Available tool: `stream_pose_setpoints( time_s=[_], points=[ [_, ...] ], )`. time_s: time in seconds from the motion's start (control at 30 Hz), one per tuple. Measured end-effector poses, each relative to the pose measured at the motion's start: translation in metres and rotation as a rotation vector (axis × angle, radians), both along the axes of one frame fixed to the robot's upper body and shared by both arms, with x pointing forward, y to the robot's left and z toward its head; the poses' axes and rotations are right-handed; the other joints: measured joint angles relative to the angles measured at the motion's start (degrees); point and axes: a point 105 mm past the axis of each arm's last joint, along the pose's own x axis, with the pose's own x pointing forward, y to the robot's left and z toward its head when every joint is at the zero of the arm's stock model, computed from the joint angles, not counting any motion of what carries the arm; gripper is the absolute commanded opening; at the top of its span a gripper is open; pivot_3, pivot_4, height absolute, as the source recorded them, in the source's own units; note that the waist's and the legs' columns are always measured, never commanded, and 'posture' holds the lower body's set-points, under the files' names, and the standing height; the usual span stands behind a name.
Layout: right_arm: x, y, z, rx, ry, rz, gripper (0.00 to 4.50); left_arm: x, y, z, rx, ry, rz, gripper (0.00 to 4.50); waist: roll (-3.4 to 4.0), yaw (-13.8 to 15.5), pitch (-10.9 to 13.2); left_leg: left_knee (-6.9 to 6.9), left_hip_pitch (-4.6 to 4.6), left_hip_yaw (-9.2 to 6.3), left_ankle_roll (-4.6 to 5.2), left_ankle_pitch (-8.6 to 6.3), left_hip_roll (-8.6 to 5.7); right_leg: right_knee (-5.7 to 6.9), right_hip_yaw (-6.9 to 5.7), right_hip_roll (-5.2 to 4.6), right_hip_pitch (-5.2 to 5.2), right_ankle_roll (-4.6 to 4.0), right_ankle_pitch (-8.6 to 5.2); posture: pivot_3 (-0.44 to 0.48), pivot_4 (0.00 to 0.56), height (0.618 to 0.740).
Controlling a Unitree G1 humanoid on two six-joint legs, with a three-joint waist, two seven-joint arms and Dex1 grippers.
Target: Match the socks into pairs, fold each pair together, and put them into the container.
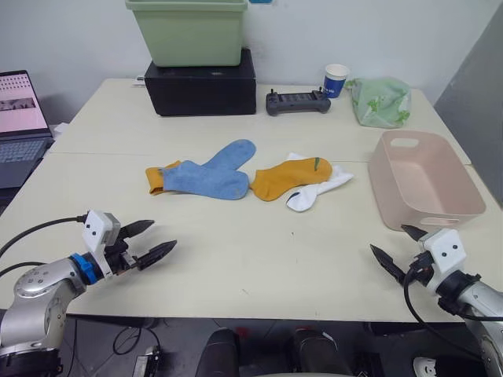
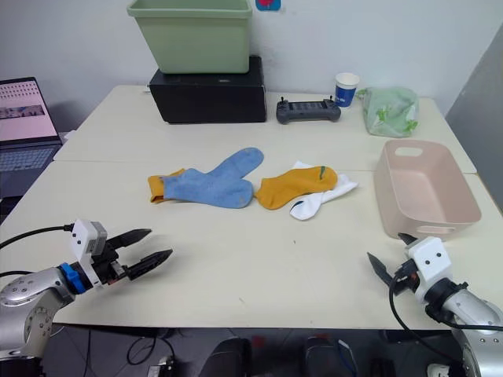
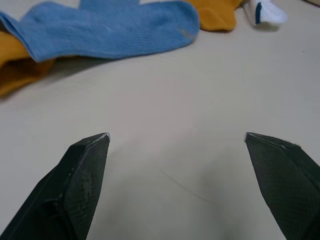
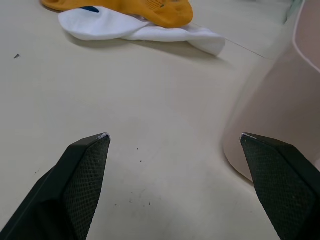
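Jaws: left gripper [image 1: 151, 240] and right gripper [image 1: 398, 248] both spread wide, holding nothing, low over the near bench [image 1: 259, 259]
Head view: socks [image 1: 244, 177] heaped mid-bench; blue sock [image 1: 212, 173] over an orange one; orange sock [image 1: 289, 176] over white sock [image 1: 314, 191]; pink container [image 1: 424, 188] at right, empty
Left wrist view: blue sock [image 3: 110, 30] ahead of the fingertips [image 3: 92, 150]
Right wrist view: white sock [image 4: 125, 27] ahead; container wall [image 4: 280, 100] beside one fingertip

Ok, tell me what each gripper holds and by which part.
Nothing is held. The left gripper and right gripper are open above the table, short of the socks.
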Motion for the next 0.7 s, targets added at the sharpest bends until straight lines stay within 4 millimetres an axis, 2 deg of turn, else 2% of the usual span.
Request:
stream_pose_setpoints(
  time_s=[0.23, 0.37, 0.6, 0.7],
  points=[
    [0.002, 0.005, 0.006, 0.024, -0.009, 0.021, 4.46, -0.001, 0.001, -0.002, -0.007, 0.008, -0.007, 4.5, 0.0, 0.0, 0.0, 0.0, 0.0, -0.02, 0.0, 0.0, 0.0, 0.0, -0.02, 0.0, 0.01, -0.02, 0.01, 0.0, 0.15, 0.735],
    [0.003, 0.015, 0.015, 0.013, -0.033, 0.07, 4.46, -0.002, 0.0, -0.003, -0.014, 0.0, -0.011, 4.5, 0.0, 0.0, 0.0, 0.0, 0.0, -0.02, 0.0, 0.0, 0.0, 0.0, -0.01, 0.0, 0.01, -0.01, 0.0, 0.0, 0.15, 0.735],
    [0.022, 0.055, 0.037, 0.025, -0.093, 0.216, 4.46, -0.006, 0.002, -0.002, -0.053, 0.001, 0.011, 4.5, -0.02, -0.2, 0.0, 0.01, 0.01, -0.03, 0.0, 0.0, 0.03, 0.03, -0.01, 0.01, -0.01, -0.02, 0.01, 0.0, 0.15, 0.735],
    [0.038, 0.082, 0.051, 0.067, -0.137, 0.286, 4.46, -0.007, 0.001, 0.007, -0.063, -0.033, 0.03, 4.5, -0.02, -0.2, 0.0, 0.01, 0.01, -0.04, 0.0, 0.0, 0.03, 0.05, -0.01, 0.01, -0.01, -0.03, 0.02, 0.0, 0.15, 0.735]
  ],
)
